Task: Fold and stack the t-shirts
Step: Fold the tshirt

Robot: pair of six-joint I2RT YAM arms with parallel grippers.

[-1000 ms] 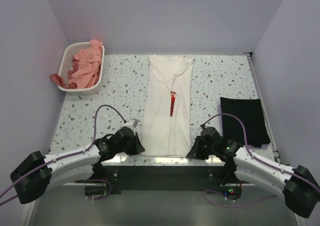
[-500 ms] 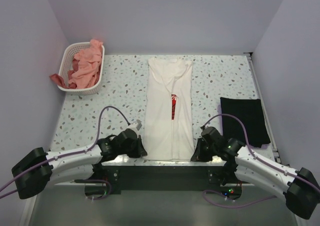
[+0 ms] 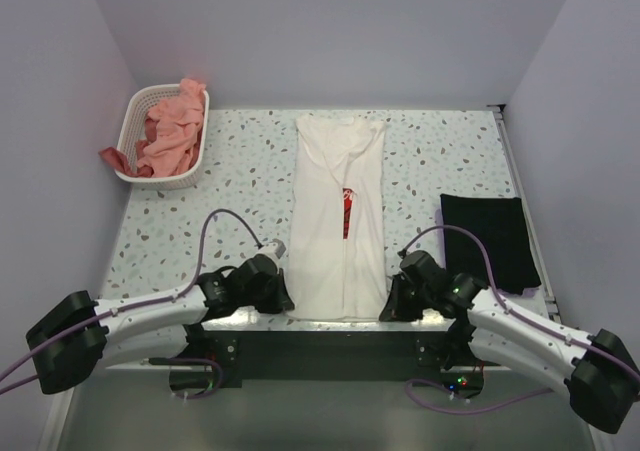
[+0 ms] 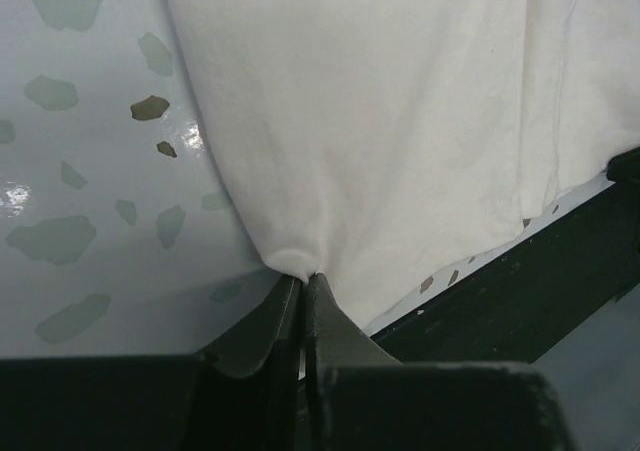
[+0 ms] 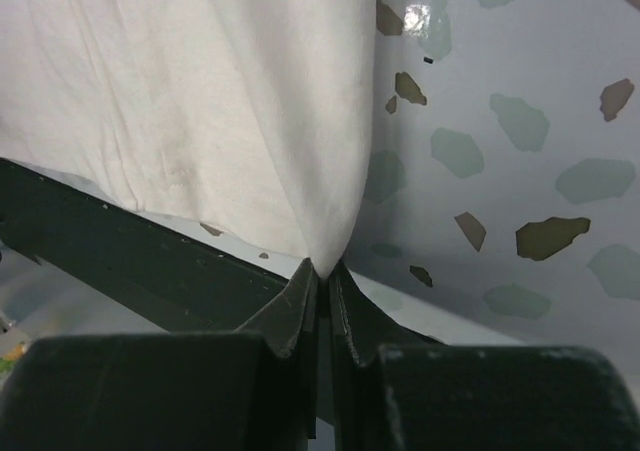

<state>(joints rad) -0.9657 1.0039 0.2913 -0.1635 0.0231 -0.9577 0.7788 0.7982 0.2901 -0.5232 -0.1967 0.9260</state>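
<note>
Overhead, a white speckled table (image 3: 235, 171) fills a booth closed by plain pale-lilac walls (image 3: 330, 31) at the back and on both sides. A dark rail (image 3: 320, 343) runs along its near edge between the two arm bases. In the wrist views the tabletop is glossy, with grey-green and brown flecks and small glints of light. The cream tee (image 3: 340, 231) lies mid-table as a long narrow strip, collar toward the back wall and hem at the near edge; a red print (image 3: 346, 203) shows in its central fold. The left gripper (image 4: 303, 279) is clamped on the strip's near-left corner, and the right gripper (image 5: 322, 269) is clamped on its near-right corner, each pinching a small peak of cloth just above the rail. A folded black tee (image 3: 487, 239) lies flat by the table's right edge. A white basket (image 3: 178, 178) in the far-left corner holds crumpled salmon tees (image 3: 170, 131), one trailing over its rim onto the table.
</note>
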